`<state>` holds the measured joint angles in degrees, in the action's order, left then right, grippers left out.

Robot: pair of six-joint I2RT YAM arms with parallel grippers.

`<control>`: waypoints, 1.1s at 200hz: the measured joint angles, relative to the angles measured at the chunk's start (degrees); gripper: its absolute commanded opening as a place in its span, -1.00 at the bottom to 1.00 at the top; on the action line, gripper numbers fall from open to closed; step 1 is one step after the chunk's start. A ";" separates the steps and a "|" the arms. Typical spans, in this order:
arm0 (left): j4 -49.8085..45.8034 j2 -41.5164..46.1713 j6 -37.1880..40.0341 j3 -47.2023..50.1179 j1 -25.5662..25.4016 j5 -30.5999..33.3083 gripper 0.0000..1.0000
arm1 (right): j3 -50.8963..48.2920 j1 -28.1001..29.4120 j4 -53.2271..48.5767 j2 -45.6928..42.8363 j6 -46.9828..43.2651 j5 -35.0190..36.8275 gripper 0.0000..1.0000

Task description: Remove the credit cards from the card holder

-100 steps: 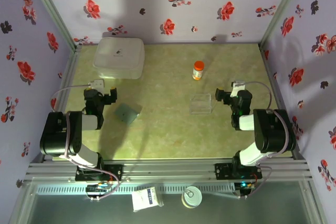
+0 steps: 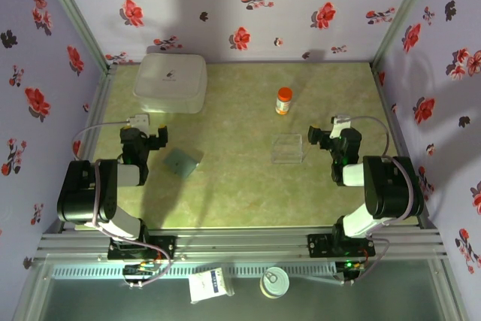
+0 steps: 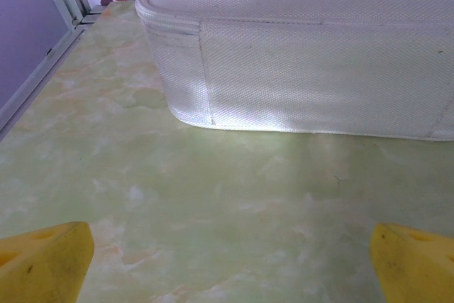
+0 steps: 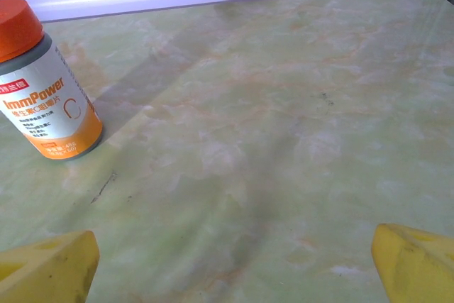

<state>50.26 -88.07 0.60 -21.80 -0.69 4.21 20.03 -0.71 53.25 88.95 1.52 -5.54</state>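
**Both pincers spread, card holder lying by my left arm**

My left pincer (image 2: 160,139) sits low on the left side of the green marbled surface (image 2: 233,193), pointing toward the far wall. In my left wrist camera its yellow fingertips (image 3: 46,264) show at the two bottom corners of the picture, far apart, with nothing between them but bare surface. Straight ahead of them stands the large white box (image 3: 305,54). It is a soft woven case with a stitched seam along its rounded corner, and it rests at the far left of the surface.

The card holder (image 2: 183,162) lies flat on the surface just to the right of my left pincer and a little nearer to my bases. It is turned like a diamond and I am not touching it. From above it is a small grey-blue patch; I cannot tell whether it lies folded or spread.

My right pincer (image 2: 316,137) rests on the right side, also gaping, with its yellow fingertips (image 4: 418,264) at the bottom corners of my right wrist view. The clear plastic piece (image 2: 288,148) sits just to its left, close to it. Farther off toward the back wall stands an orange-capped bottle (image 4: 44,94), upright, its white and orange label facing my right wrist camera.
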 measured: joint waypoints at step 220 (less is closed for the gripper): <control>-0.15 0.00 -0.20 -0.02 0.28 0.04 1.00 | 1.25 -0.15 -2.36 0.00 2.10 4.50 0.99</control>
<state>50.11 -88.07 0.40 -21.82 -0.40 4.25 21.28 -0.86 50.89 88.95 3.62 -1.04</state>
